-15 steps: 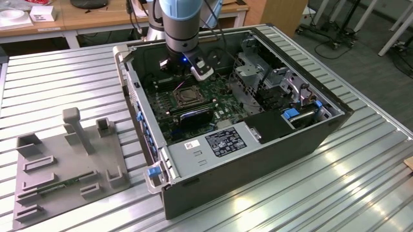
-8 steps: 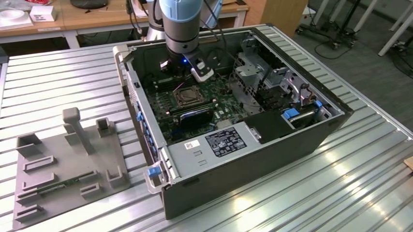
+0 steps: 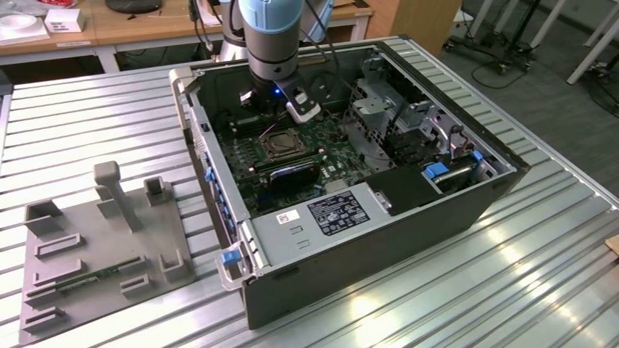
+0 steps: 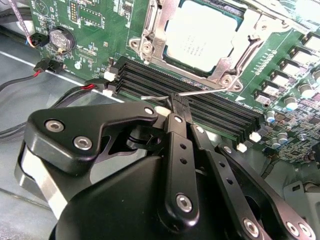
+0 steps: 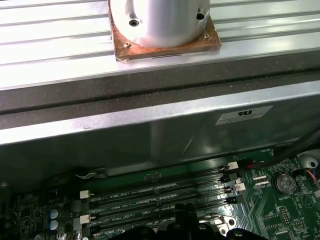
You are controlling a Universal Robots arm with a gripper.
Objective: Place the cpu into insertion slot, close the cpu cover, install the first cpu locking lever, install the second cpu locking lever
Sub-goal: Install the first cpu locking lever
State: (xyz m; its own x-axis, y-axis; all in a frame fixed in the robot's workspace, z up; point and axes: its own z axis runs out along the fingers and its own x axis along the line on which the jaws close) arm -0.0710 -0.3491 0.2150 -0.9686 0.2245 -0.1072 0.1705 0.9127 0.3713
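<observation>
The cpu [image 4: 200, 35], a pale square chip, lies in the insertion slot [image 3: 277, 143] on the green motherboard. The cpu cover [image 4: 151, 40], a silvery frame, lies flat around it. A thin wire locking lever [image 4: 210, 91] runs along the socket's edge beside the black memory slots. In the second wrist view my gripper [image 4: 177, 102] has its black fingers shut together, and their tips meet this lever. In the exterior view the gripper [image 3: 263, 112] hangs inside the case just behind the socket. Its tips [image 5: 186, 215] also show over the memory slots in the first wrist view.
The open computer case [image 3: 387, 239] stands on a slatted metal table, and its wall is close behind the arm. Memory slots [image 4: 215, 115], a coin battery [image 4: 60, 39] and red-black cables [image 4: 60, 67] surround the socket. A grey fixture plate [image 3: 97, 254] lies at the exterior view's left.
</observation>
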